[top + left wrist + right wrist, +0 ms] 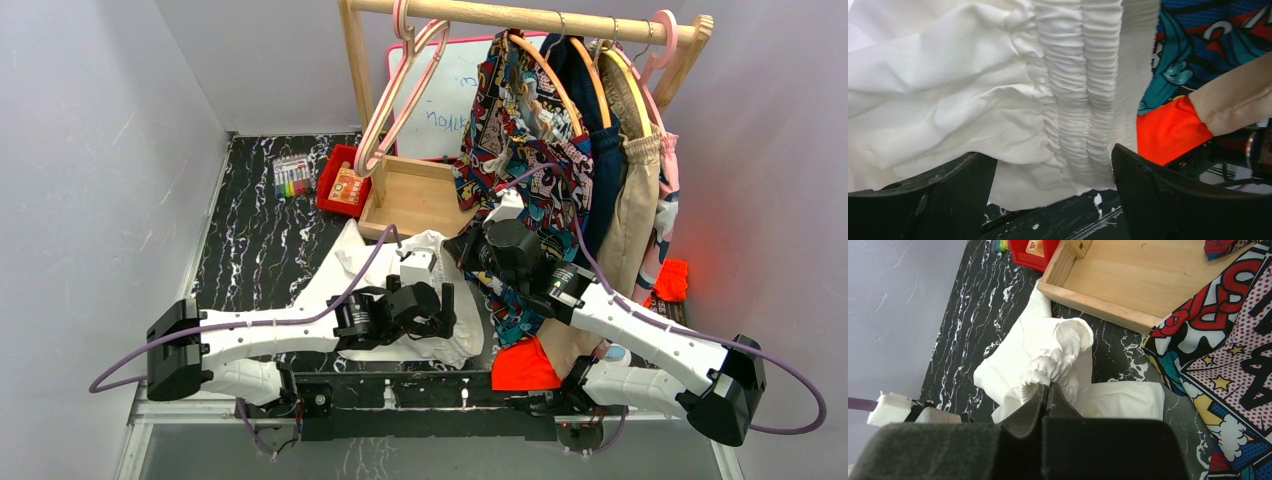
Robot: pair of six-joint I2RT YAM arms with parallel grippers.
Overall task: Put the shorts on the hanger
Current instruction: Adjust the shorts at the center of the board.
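Observation:
The white shorts [375, 275] lie crumpled on the black marbled table [250, 240]. My right gripper [457, 246] is shut on a bunch of their gathered waistband and holds it raised; in the right wrist view its tips [1048, 386] pinch the shorts [1058, 347]. My left gripper [447, 312] is open low over the shorts' near edge. In the left wrist view the waistband [1078, 100] lies between its spread fingers [1168, 200], untouched. The pale pink hanger [386, 120] hangs on the left of the wooden rail [540, 17], apart from both grippers.
A wooden tray [420, 195] sits behind the shorts, with a red box [345, 185] and markers [291, 177] to its left. A comic-print garment [525, 140] and tan shorts [635, 200] hang behind my right arm. Orange cloth [525, 368] lies near the front edge.

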